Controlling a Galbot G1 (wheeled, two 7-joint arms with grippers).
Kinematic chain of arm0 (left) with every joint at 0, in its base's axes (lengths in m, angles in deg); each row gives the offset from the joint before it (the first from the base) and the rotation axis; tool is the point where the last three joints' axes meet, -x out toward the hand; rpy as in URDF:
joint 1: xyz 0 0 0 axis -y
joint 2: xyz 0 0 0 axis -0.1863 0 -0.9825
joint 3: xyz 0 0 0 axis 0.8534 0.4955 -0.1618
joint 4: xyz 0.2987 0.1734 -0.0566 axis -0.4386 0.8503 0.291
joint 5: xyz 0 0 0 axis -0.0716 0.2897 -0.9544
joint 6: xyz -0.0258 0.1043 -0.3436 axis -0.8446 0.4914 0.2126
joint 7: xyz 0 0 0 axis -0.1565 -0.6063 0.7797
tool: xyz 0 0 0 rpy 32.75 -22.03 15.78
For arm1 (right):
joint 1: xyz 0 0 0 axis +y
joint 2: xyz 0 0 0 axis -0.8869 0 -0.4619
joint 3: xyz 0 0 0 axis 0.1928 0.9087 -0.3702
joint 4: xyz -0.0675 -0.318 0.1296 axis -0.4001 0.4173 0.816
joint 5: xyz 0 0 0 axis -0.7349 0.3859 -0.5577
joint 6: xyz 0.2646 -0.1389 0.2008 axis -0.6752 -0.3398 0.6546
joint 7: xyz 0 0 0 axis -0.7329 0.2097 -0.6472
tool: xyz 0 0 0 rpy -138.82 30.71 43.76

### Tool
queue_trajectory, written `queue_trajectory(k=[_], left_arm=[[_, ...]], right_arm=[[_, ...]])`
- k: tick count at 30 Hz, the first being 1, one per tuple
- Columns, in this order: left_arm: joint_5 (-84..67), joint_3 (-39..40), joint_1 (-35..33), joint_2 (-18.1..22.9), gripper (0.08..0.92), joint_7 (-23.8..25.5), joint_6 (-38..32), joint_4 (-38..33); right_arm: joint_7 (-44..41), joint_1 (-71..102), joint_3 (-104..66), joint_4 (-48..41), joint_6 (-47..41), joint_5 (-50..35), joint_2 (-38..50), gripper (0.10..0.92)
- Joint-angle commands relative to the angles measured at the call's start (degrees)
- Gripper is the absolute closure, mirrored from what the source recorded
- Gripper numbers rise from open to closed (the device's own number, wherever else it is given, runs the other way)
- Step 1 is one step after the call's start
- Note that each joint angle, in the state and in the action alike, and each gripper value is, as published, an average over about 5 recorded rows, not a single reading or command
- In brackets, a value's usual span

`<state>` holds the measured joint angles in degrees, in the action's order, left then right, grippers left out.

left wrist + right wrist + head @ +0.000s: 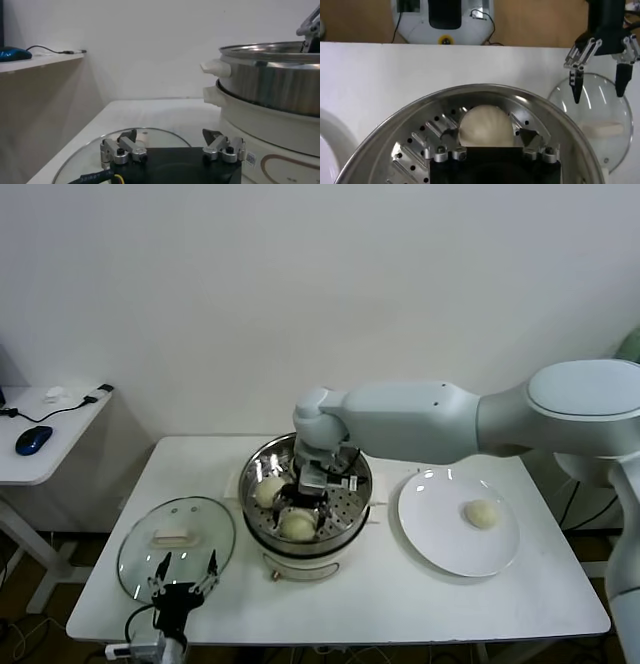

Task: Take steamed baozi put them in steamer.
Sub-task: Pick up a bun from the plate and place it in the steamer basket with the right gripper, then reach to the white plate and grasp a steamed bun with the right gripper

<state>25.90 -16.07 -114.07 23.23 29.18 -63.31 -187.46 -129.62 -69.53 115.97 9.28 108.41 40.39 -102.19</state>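
The steel steamer (355,484) stands mid-table on its cream base. Two baozi lie on its perforated tray: one at the left (268,491) and one at the front (298,526). My right gripper (300,506) reaches down into the pot over the front bun. In the right wrist view that baozi (486,125) rests on the tray between the fingers of the right gripper (487,139), which stand open on either side of it, with a gap on one side. A third baozi (482,513) sits on the white plate (440,534). My left gripper (183,571) hangs open over the glass lid's near edge.
The glass lid (176,544) with its cream handle lies flat left of the steamer (270,85), under the left gripper (170,137). A side desk (40,449) with a blue mouse stands at the far left. The table's front edge runs close below the lid and plate.
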Motion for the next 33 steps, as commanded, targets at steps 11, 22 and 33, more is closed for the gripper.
queue_trajectory(k=[11, 22, 33], left_arm=[[0.0, 0.2, 0.0, 0.2, 0.177, 0.1, 0.0, -0.6], [-0.2, 0.2, 0.6, -0.2, 0.177, 0.2, 0.1, -0.1], [-1.2, 0.2, 1.1, -0.1, 0.177, 0.4, 0.5, 0.6]], right_arm=[[-8.9, -26.4, 16.8, -1.9, -20.2, -27.5, 25.5, 0.203], [-5.5, -13.5, 20.0, -3.7, -36.3, -18.2, 44.4, 0.203], [-2.4, 14.1, -5.1, -12.3, -38.9, -7.8, 43.3, 0.203]])
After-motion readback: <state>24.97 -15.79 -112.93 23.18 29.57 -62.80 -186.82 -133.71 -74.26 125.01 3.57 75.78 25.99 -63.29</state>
